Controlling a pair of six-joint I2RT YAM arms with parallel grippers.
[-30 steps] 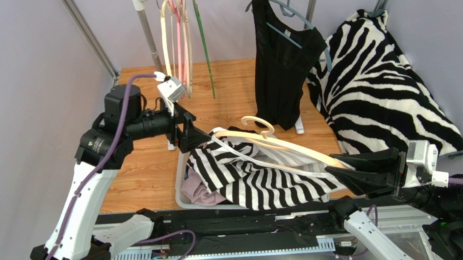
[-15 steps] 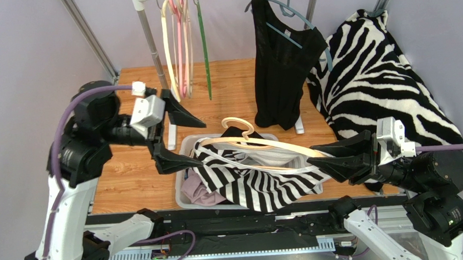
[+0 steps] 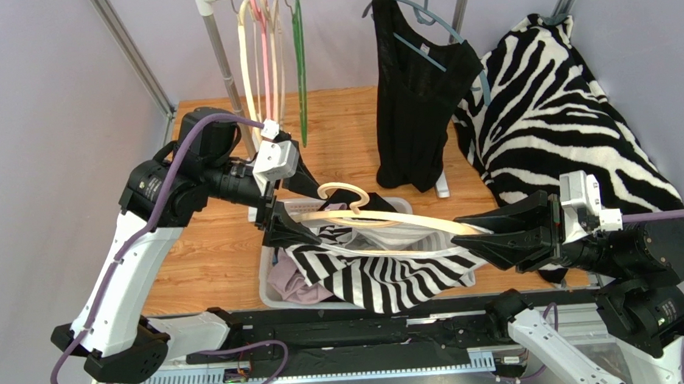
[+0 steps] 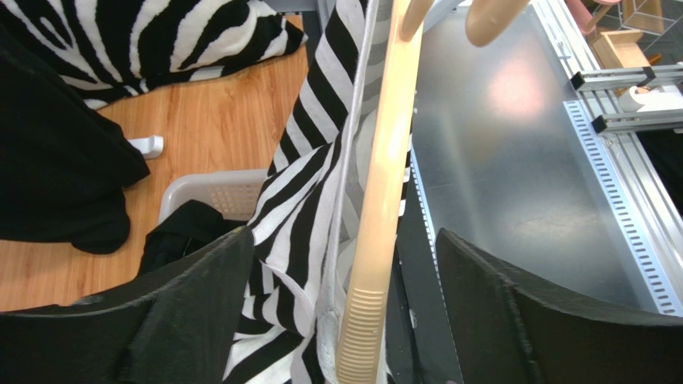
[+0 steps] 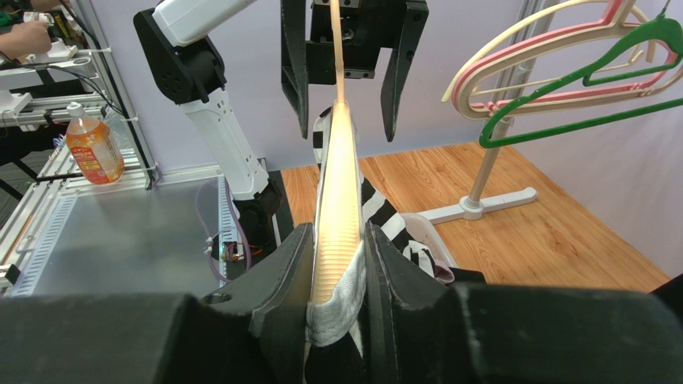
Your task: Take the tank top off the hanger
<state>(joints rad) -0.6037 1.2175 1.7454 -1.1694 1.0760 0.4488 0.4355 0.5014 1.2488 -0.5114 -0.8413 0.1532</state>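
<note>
My right hand [image 3: 470, 237] is clamped on one end of the cream hanger [image 3: 394, 217], with some pale fabric pinched in alongside it, at about 3 o'clock of the white basket [image 4: 200, 190]. My left hand [image 3: 285, 213] sits at the basket's 10 o'clock. Its jaws are spread wide either side of the hanger's other arm and grip nothing. The striped tank top [image 3: 371, 277] is on the hanger, draped below it, and its lower part sags into the basket at the 6 o'clock edge of the bench [image 3: 204, 258].
</note>
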